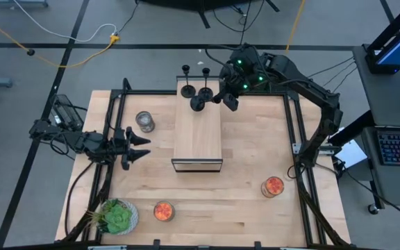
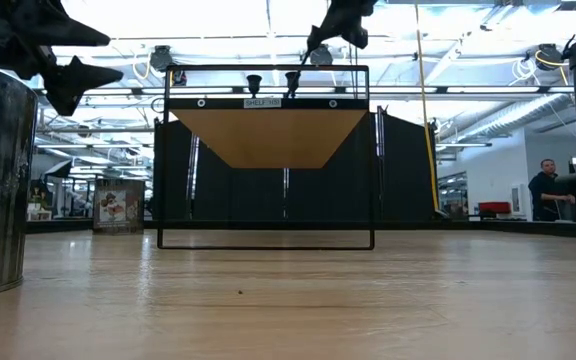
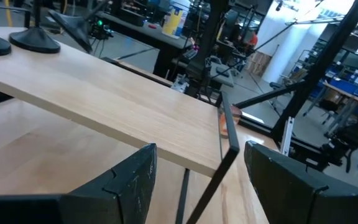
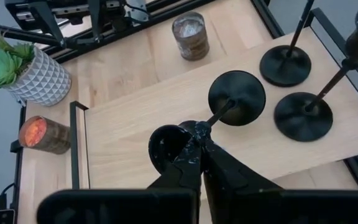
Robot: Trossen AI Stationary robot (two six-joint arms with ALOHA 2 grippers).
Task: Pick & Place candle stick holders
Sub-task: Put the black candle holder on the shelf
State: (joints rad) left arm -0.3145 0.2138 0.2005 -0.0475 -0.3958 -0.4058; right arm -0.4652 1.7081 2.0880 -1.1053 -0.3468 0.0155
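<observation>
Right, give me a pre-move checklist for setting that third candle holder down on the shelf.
1. Right gripper shut on the held candle holder at its cup end: ok.
2. Held holder upright: not ok, it is tilted.
3. Its base touching the shelf board: cannot tell.
4. Two standing candle holders upright on the board: ok.
5. Bare board beside them to land on: ok.
6. Left gripper open, away from the shelf: ok.

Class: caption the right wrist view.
Right gripper shut on a candlestick holder above the shelf, two others standing alongside.
</observation>
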